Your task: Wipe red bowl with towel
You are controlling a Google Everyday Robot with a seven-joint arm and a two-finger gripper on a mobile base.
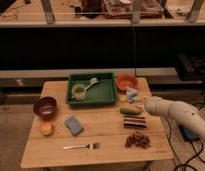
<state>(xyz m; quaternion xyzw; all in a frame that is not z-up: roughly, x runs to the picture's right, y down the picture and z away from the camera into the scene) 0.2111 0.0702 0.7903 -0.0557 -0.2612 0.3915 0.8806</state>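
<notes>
The red bowl (127, 81) stands at the table's far right, just right of the green tray. My gripper (138, 101) is at the end of the white arm (171, 111), which reaches in from the right. It is shut on a pale blue towel (132, 93). The towel hangs just in front of the bowl's near rim, close to it; I cannot tell whether they touch. The fingers are mostly hidden by the towel.
The green tray (107, 92) holds a yellow-green cup (78, 91) and a brush (94, 80). A green vegetable (130, 111), a dark striped item (134, 121) and a brown pile (137, 140) lie below the gripper. A purple bowl (45, 106), orange fruit (46, 128), blue sponge (73, 125) and fork (81, 146) lie to the left.
</notes>
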